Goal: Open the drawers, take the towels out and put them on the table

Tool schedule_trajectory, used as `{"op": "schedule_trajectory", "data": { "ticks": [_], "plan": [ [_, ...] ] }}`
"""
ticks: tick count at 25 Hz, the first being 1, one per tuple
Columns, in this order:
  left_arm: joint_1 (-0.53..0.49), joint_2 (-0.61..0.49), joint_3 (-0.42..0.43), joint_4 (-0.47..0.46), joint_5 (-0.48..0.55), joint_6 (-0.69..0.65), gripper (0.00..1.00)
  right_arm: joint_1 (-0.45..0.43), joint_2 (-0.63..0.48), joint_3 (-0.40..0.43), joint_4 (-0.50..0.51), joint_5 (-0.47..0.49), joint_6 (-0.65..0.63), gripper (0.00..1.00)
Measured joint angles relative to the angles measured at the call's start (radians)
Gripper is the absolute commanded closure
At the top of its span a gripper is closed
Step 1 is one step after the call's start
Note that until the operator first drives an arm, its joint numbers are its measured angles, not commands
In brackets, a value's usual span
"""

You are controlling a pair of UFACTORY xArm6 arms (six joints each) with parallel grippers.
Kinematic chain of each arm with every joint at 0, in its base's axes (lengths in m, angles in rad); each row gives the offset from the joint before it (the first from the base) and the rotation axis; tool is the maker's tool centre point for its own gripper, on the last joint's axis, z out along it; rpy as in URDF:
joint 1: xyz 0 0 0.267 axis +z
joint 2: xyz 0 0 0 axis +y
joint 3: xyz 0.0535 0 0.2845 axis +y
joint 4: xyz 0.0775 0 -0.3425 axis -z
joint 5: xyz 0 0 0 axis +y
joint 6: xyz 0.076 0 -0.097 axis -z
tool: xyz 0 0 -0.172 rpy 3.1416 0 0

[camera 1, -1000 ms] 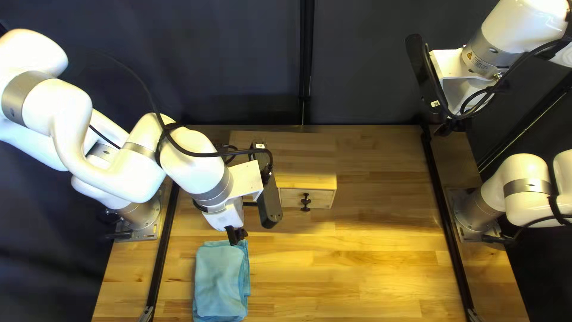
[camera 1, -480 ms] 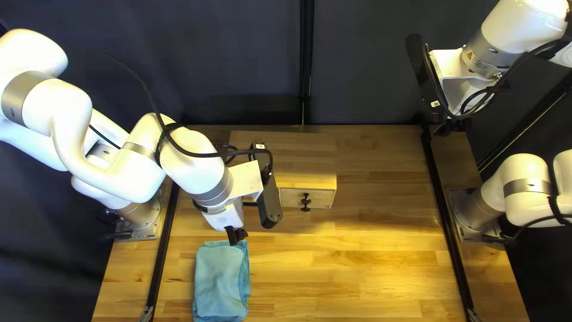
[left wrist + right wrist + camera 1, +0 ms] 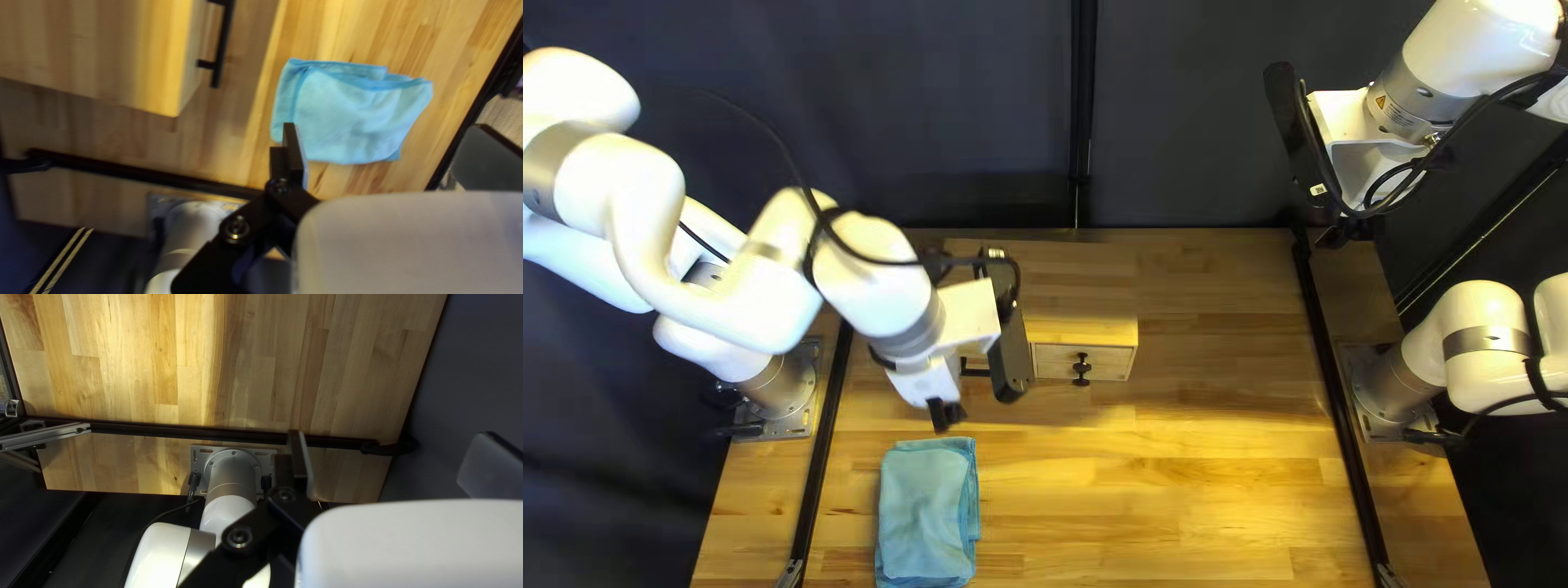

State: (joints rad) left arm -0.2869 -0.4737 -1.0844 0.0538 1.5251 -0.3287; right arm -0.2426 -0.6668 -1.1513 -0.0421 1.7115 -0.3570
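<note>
Here we see the wooden worktop (image 3: pixel 1217 490) carrying a small chest of drawers (image 3: pixel 1082 343), both drawer fronts shut. A folded blue towel (image 3: pixel 927 514) lies flat in front of the chest, to its left in the top left view. Our left gripper (image 3: pixel 943 415) hangs between chest and towel, fingers apart, holding nothing. Our right gripper (image 3: pixel 310 465), far right of the chest, is likewise spread and empty.
</note>
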Motion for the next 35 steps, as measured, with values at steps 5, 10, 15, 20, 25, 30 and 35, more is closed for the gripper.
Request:
{"op": "schedule_trajectory", "data": {
  "ticks": [5,10,15,20,25,30,35],
  "plan": [
    [0.088,-0.054,-0.044,0.033,0.105,0.119,0.0,0.0,0.0,0.0,0.0,0.0,0.0,0.0],
    [0.161,-0.13,-0.046,0.069,0.177,0.193,0.0,0.0,0.0,0.0,0.0,0.0,0.0,0.0],
    [0.217,-0.178,-0.059,0.087,0.287,0.248,0.0,0.0,0.0,0.0,0.0,0.0,0.0,0.0],
    [0.258,-0.229,-0.054,0.099,0.382,0.285,0.0,0.0,0.0,0.0,0.0,0.0,0.0,0.0],
    [0.287,-0.272,-0.039,0.107,0.448,0.297,0.0,0.0,0.0,0.0,0.0,0.0,0.0,0.0],
    [0.288,-0.274,-0.039,0.108,0.452,0.297,0.0,0.0,0.0,0.0,0.0,0.0,0.0,0.0],
    [0.288,-0.274,-0.039,0.108,0.452,0.297,0.0,0.0,0.0,0.0,0.0,0.0,0.0,0.0]
  ]
}}
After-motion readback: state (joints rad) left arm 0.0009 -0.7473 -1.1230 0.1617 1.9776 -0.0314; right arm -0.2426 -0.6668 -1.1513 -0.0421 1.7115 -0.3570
